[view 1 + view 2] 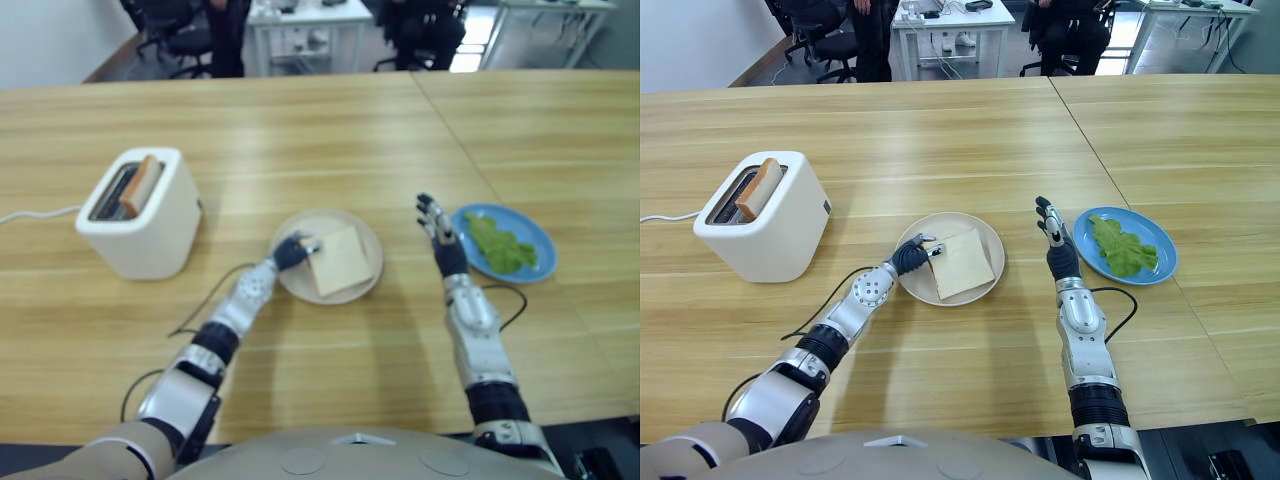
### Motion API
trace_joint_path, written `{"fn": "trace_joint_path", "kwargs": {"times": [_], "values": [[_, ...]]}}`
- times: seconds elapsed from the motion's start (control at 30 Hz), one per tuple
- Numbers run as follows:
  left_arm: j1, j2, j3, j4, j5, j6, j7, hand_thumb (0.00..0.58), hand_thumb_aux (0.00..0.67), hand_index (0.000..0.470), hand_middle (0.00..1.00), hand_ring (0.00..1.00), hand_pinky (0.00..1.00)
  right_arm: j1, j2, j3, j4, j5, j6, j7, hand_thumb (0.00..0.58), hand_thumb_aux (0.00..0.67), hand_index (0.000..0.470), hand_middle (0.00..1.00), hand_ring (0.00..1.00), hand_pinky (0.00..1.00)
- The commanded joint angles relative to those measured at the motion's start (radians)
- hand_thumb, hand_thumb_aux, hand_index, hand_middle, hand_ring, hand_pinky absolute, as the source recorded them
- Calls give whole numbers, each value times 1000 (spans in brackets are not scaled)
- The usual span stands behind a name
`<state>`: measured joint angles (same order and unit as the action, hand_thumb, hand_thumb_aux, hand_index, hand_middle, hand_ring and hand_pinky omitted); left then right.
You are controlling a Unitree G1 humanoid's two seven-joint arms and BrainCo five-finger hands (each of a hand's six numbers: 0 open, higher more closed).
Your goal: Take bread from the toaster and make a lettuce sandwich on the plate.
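Asking first, one observer: what is risking trouble at this point?

The other, answering: The left hand (912,256) is lying over the left rim of the beige plate (958,222), touching the corner of the bread slice (962,264) that is lying flat there. Whether it is gripping that slice or lying loose against it cannot be told. If it is pulling away while the bread is clinging to it, the slice is probably going to be dragged off the plate.

The first: And what is the right hand (1052,235) doing?

The other: It is standing upright between the two plates, spread wide and carrying nothing. The lettuce (1118,247) is sitting on the blue plate (1155,240) just beside it. Being limp and leafy, the lettuce is likely to be tearing or slipping in a loose pinch, and a low reach is risking a nudge to that plate.

The first: What is the count coming to?

The other: It is coming to one toaster (765,235) at the left of the table (940,140), with one toasted slice (758,187) standing in its slot. One bread slice is lying on the beige plate. That is making two plates, one heap of lettuce and two hands.
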<state>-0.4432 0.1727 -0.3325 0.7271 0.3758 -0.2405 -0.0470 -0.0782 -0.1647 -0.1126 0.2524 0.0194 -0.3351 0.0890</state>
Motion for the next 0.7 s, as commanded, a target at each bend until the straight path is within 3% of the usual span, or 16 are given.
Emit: {"fn": "trace_joint_path", "kwargs": {"times": [0.03, 0.2, 0.37, 0.5, 0.7], "values": [[51, 87, -45, -207, 179, 32, 103, 0, 0, 0, 0, 0, 0, 10, -4, 0, -19, 6, 16, 9, 0, 0, 0, 0, 0, 0], [148, 209, -76, -634, 491, 42, 256, 0, 0, 0, 0, 0, 0, 8, -4, 5, -35, 4, 21, 15, 0, 0, 0, 0, 0, 0], [248, 249, -30, -916, 614, 40, 333, 0, 0, 0, 0, 0, 0, 15, -31, 13, -87, -37, 7, 14, 0, 0, 0, 0, 0, 0], [291, 242, 2, -952, 619, 48, 359, 0, 0, 0, 0, 0, 0, 3, -102, -13, -120, -83, -26, 7, 0, 0, 0, 0, 0, 0], [306, 235, 7, -842, 620, 77, 367, 0, 0, 0, 0, 0, 0, -46, -321, -111, -49, -208, -65, -75, 0, 0, 0, 0, 0, 0]]}}
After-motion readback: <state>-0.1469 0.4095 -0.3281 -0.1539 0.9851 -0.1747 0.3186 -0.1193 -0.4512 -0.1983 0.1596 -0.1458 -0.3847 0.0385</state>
